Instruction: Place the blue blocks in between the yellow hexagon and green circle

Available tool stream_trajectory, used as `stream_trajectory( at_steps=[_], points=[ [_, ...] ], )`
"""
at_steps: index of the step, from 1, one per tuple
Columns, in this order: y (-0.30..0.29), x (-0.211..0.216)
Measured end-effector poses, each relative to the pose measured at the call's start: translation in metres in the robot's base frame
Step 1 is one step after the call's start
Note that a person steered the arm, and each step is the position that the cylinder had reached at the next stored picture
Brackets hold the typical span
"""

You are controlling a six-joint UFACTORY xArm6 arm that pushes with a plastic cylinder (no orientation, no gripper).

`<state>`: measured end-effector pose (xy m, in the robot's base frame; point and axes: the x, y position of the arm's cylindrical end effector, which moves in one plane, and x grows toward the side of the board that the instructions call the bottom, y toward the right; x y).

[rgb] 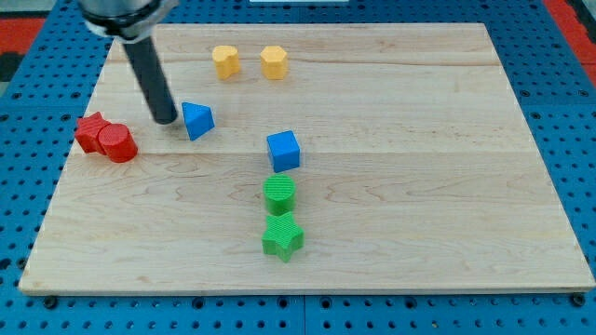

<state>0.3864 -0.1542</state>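
My tip (pixel 166 120) rests on the board just left of the blue triangle block (pixel 197 120), close to touching it. The blue cube (pixel 283 150) sits near the middle, just above the green circle (pixel 278 193). The yellow hexagon (pixel 274 61) is near the view's top, right of a second yellow block (pixel 225 60). The blue cube lies between the yellow hexagon and the green circle, close to the circle. The blue triangle is to the left of that line.
A green star (pixel 283 237) lies below the green circle. A red star (pixel 91 131) and a red cylinder (pixel 118 143) touch each other at the left, left of my tip. The wooden board (pixel 447 186) lies on a blue pegboard.
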Motion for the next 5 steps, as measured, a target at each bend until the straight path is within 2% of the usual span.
stream_trajectory(
  at_steps=[2, 4, 5],
  points=[
    [0.066, 0.000],
    [0.043, 0.047],
    [0.076, 0.068]
  ],
)
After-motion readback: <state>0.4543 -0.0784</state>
